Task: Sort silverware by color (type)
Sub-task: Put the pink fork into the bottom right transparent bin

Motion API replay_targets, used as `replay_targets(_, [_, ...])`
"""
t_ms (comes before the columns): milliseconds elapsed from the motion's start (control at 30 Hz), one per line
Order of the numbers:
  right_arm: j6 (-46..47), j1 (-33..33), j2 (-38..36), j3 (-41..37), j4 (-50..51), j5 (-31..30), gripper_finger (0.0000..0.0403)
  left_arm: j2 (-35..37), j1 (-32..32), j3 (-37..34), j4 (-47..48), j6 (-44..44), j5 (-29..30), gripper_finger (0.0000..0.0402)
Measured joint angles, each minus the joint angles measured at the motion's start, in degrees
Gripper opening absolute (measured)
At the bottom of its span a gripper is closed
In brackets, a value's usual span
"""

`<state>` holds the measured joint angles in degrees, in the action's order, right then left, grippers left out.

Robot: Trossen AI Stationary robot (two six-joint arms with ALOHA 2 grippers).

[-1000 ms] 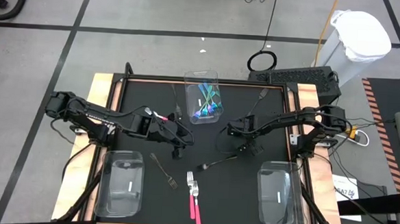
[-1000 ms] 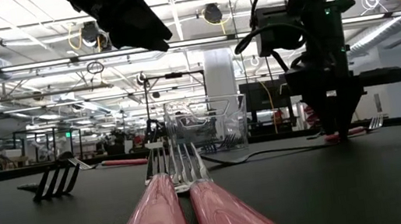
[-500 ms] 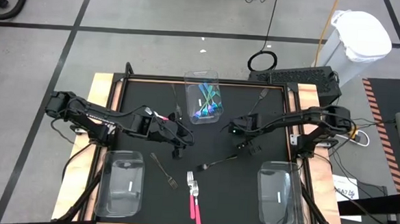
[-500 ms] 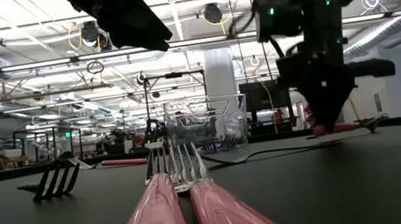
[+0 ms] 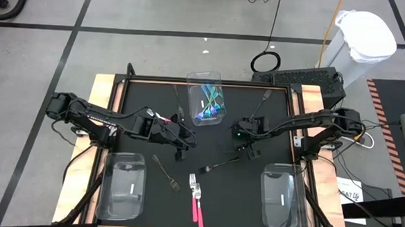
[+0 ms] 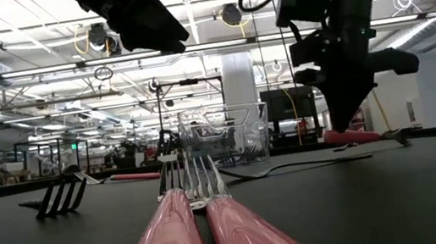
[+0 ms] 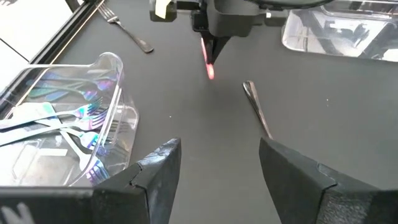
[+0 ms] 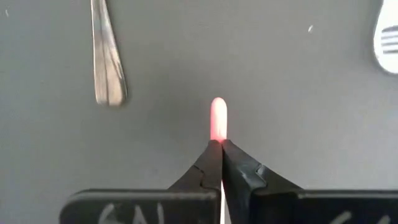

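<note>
Jaws, right gripper [image 8: 222, 144]: clamped on a pink utensil [image 8: 218, 119], lifted off the table right of centre.
Jaws, left gripper [image 7: 217, 163]: spread wide, holding nothing, left of centre.
Teal forks [image 5: 208, 103]: in the clear bin [image 5: 192, 83] at the far edge.
Pink forks [image 5: 197, 205]: near edge, seemingly two together.

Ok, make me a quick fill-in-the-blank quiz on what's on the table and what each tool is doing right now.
1. The right tool is shut on a ____-handled utensil.
2. The left tool is ____ and holds nothing.
3. The teal-handled forks lie inside the ____ bin.
4. Two pink forks lie ____ at the table's near edge.

Missing: pink; open; far middle; side by side
</note>
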<state>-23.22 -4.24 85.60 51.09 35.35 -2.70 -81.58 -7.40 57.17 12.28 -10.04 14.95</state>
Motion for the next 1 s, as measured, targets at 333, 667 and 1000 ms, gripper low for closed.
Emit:
replay_targets(333, [4.0,0.99,-0.24,0.07,-1.73,-0.03,0.0001,0.0,0.0,0.0,0.08,0.0,0.14,0.0219])
replay_targets(667, [4.72,0.97,3.54,0.09,-1.3,-0.13,0.0001,0.0,0.0,0.0,0.12,0.0,0.14,0.0219])
replay_targets(1000, [4.94,0.97,6.4,0.09,-2.24,-0.18,0.0034,0.0,0.0,0.0,0.24,0.0,0.14,0.0219])
